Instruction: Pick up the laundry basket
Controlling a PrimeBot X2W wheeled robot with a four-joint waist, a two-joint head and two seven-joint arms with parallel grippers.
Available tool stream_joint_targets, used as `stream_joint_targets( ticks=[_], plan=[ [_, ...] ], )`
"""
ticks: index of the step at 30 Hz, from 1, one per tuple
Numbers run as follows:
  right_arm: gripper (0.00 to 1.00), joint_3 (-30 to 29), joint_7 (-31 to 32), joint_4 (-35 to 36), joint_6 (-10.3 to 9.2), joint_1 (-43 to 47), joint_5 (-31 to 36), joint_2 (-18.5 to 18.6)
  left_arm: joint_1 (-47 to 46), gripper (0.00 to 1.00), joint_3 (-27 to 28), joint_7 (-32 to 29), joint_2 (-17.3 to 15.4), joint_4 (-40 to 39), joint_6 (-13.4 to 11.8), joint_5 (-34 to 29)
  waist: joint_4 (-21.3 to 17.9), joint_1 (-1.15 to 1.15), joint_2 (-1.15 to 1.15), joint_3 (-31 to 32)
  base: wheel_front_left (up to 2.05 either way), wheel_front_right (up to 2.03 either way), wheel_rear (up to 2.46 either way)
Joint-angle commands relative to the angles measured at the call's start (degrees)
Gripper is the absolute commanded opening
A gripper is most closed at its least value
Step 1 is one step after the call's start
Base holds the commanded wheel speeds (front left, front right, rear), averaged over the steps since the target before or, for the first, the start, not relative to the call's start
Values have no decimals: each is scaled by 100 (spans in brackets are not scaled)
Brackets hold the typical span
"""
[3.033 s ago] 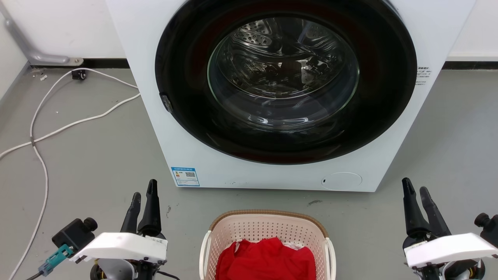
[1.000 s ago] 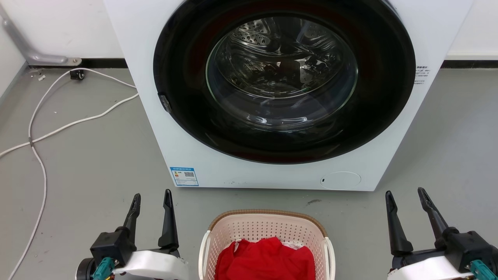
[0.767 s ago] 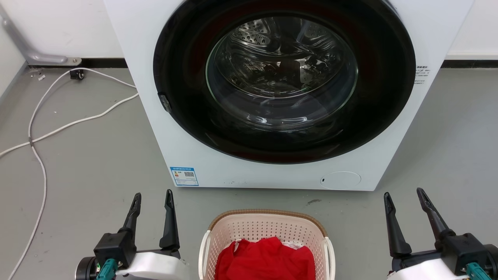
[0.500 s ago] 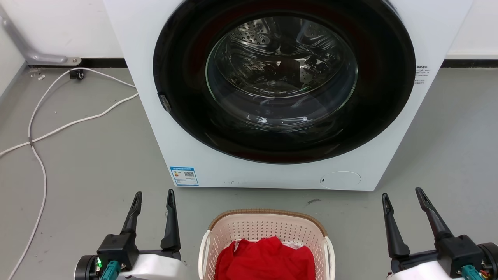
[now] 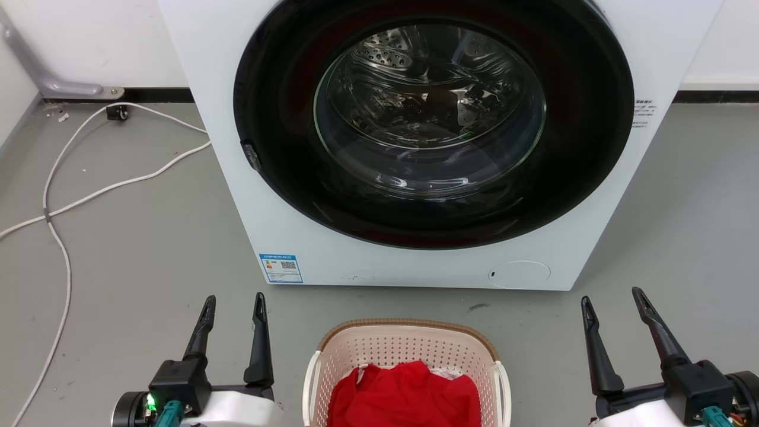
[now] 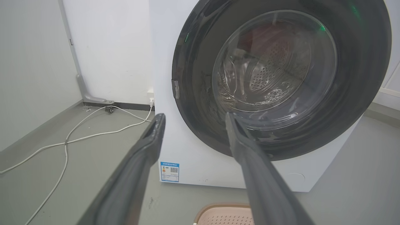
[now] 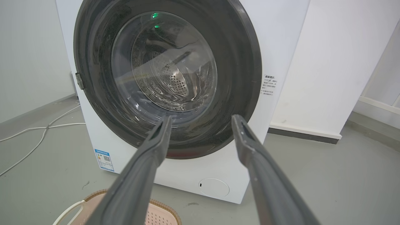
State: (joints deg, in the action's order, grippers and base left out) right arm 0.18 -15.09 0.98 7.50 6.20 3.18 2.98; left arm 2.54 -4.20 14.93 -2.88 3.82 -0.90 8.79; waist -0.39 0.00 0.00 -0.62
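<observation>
The laundry basket (image 5: pixel 403 347), pale pink with a brown rim and white side handles, stands on the grey floor at the bottom centre of the head view, with red cloth (image 5: pixel 405 396) inside. Its rim also peeks into the left wrist view (image 6: pixel 223 212) and the right wrist view (image 7: pixel 162 212). My left gripper (image 5: pixel 234 299) hangs open to the basket's left, above the floor. My right gripper (image 5: pixel 612 295) is open to the basket's right. Both point toward the washer and hold nothing.
A white front-loading washer (image 5: pixel 427 261) with a closed dark round door (image 5: pixel 433 118) stands just beyond the basket. White cables (image 5: pixel 59 207) lie across the floor at the left. Grey floor spreads on both sides of the washer.
Since three seconds ago both grippers have rotated at the wrist and stayed open. In the last second they have barely moved. The basket has stayed in place.
</observation>
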Motion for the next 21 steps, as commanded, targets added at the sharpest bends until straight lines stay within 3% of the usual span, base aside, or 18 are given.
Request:
stream_joint_targets(
  ticks=[1, 21],
  plan=[
    [100, -3, -12, -20, -2, 81, 28, -19, 60, 100, 15, 41, 1, 17, -43, -101, -2, 0, 0, 2, 0, 0, 0],
    [100, 8, -12, -25, -2, 69, 66, -20, 53, 100, -35, 35, 1, 48, -216, -510, 10, 0, 0, 1, 0, 0, 0]
  ],
)
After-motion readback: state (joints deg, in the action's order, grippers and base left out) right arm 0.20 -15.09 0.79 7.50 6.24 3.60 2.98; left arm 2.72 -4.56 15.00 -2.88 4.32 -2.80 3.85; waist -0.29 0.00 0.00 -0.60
